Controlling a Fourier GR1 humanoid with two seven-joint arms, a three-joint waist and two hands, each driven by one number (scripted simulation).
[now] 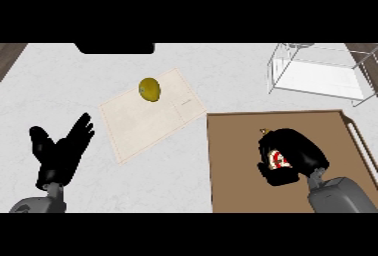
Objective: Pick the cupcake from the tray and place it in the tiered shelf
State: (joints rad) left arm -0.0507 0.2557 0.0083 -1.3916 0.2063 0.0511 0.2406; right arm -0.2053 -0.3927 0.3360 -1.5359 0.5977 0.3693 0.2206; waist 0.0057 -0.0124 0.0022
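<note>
On the brown tray (236, 165) at the lower right, my right hand (299, 152) is curled round the cupcake (279, 159). Only a patch of its red and white top shows between the fingers, and a small brown tip pokes out at the hand's upper left. The hand sits low over the tray's middle. The tiered shelf (319, 75), a wire frame with a white floor, stands at the back right, well apart from the hand. My left hand (63, 150) rests open at the lower left, fingers up.
A beige mat (148, 117) lies at the counter's middle with a yellow-green fruit (150, 89) on its far corner. A dark object (114, 48) sits at the counter's back edge. A brown handle (362, 145) runs along the tray's right side.
</note>
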